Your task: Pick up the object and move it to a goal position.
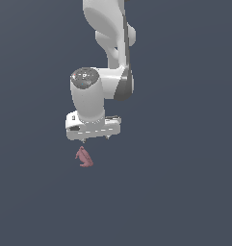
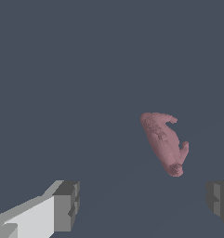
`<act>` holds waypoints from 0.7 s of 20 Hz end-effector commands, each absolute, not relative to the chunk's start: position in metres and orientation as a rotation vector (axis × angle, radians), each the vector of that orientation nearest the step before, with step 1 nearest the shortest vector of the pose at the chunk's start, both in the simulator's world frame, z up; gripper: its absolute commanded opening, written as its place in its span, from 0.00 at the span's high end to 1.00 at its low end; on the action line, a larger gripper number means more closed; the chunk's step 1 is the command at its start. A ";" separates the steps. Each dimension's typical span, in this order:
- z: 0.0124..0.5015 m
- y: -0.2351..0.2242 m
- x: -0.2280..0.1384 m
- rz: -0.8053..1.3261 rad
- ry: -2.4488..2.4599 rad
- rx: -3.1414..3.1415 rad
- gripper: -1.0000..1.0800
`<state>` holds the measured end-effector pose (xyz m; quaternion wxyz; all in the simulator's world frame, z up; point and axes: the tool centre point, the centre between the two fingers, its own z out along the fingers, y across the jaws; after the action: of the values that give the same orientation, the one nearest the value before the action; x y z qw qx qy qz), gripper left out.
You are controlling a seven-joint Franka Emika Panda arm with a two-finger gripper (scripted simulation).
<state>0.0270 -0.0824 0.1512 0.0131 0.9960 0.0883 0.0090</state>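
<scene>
The object is a small dusty pink-red lump with a hooked end, lying on the dark grey floor. In the wrist view the object lies apart from both fingers, nearer one of them. My white gripper hangs above the object and a little toward the exterior view's right of it, not touching it. Its two short fingertips point down and stand wide apart. In the wrist view the grey pads sit far apart with nothing between them, so the gripper is open.
The white arm rises from the gripper toward the top of the exterior view. A plain dark grey floor surrounds the object on all sides.
</scene>
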 end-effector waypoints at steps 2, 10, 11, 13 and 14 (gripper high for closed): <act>0.139 -0.093 0.032 0.021 0.398 3.091 0.04; 0.112 -0.117 0.040 0.007 0.672 3.051 0.04; 0.108 -0.121 0.041 0.006 0.705 3.045 0.04; 0.102 -0.127 0.043 0.004 0.771 3.032 0.04; 0.098 -0.129 0.044 0.003 0.801 3.025 0.04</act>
<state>0.0424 -0.1250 0.1035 0.0072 0.9707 0.2400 0.0013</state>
